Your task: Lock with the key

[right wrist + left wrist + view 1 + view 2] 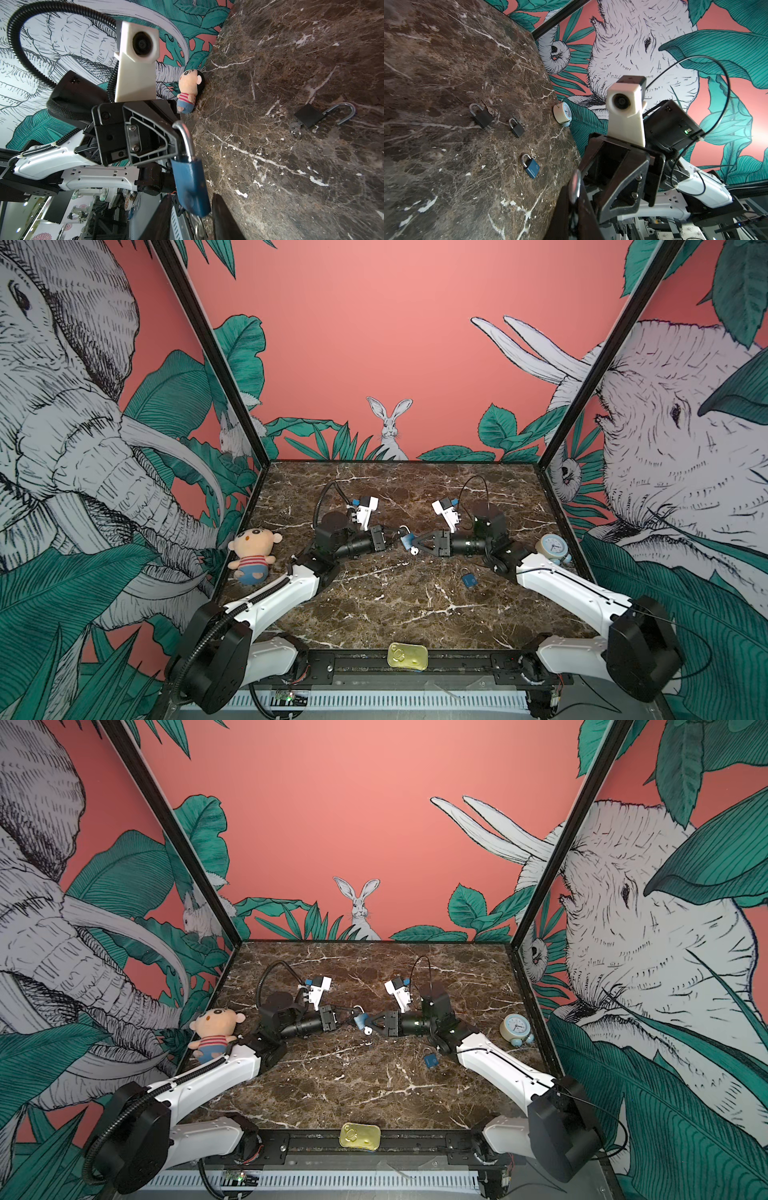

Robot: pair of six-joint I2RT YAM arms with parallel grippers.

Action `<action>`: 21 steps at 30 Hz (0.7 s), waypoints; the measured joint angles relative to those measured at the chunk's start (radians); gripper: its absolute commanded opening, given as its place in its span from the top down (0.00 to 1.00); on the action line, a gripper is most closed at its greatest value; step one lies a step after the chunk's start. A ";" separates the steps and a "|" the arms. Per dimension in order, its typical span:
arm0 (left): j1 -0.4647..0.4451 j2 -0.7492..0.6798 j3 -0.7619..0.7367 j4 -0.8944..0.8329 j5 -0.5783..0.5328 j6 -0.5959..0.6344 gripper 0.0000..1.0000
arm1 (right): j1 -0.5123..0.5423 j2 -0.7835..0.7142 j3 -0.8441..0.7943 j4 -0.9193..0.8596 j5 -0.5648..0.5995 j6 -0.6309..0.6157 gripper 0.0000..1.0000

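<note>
A blue padlock point(408, 540) point(190, 182) hangs above the middle of the table between both grippers. My left gripper point(397, 533) point(575, 195) is shut on its silver shackle point(185, 137) point(576, 185). One shackle leg enters the body; the other is hidden behind the left finger. The key point(197, 225) sticks out of the padlock's base, and a white tag point(414, 550) hangs under it. My right gripper point(417, 543) point(194, 220) is at that base. Its fingers point(224, 218) stand apart on either side of the key and lock end, open.
Another blue padlock point(469, 580) point(531, 167) lies on the marble near the right arm. Two black padlocks point(481, 116) point(516, 127) lie past it, and an open black one point(309, 115) on the left side. A plush doll point(251, 549), clock point(552, 547) and tin point(407, 655) sit at the edges.
</note>
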 measured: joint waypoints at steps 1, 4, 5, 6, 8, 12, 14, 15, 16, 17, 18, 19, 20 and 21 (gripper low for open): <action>0.002 -0.001 0.000 0.000 -0.001 -0.001 1.00 | 0.000 0.000 0.000 0.004 0.000 0.001 0.66; 0.003 -0.005 0.000 0.001 -0.001 -0.007 1.00 | 0.000 0.001 -0.001 0.020 0.000 0.005 0.65; 0.003 -0.005 0.000 0.001 -0.002 -0.008 1.00 | 0.000 0.003 -0.001 0.029 0.000 0.008 0.65; 0.003 -0.005 0.000 0.001 -0.002 -0.009 1.00 | 0.000 0.006 -0.002 0.039 -0.001 0.014 0.65; 0.003 -0.005 0.000 0.001 -0.003 -0.011 1.00 | 0.000 0.014 -0.005 0.056 -0.002 0.022 0.65; 0.005 -0.005 0.000 0.005 -0.009 -0.017 1.00 | 0.003 0.030 -0.015 0.072 -0.005 0.029 0.65; 0.005 -0.005 0.000 0.009 -0.012 -0.019 1.00 | 0.005 0.034 -0.018 0.075 -0.005 0.032 0.65; 0.006 -0.005 0.000 0.013 -0.014 -0.023 1.00 | 0.005 0.034 -0.018 0.076 -0.005 0.033 0.65; 0.006 -0.005 0.000 0.017 -0.018 -0.024 1.00 | 0.006 0.034 -0.019 0.079 -0.005 0.034 0.64; 0.006 -0.005 0.000 0.021 -0.022 -0.027 1.00 | 0.006 0.034 -0.019 0.083 -0.006 0.037 0.64; 0.006 -0.005 0.000 0.026 -0.026 -0.029 1.00 | 0.007 0.034 -0.019 0.087 -0.006 0.040 0.64; 0.006 -0.005 0.000 0.028 -0.029 -0.031 1.00 | 0.007 0.034 -0.020 0.091 -0.006 0.043 0.64; 0.006 -0.005 0.000 0.028 -0.035 -0.034 1.00 | 0.007 0.034 -0.022 0.095 -0.006 0.045 0.64; 0.007 -0.006 0.000 0.028 -0.039 -0.035 1.00 | 0.007 0.034 -0.023 0.098 -0.008 0.047 0.64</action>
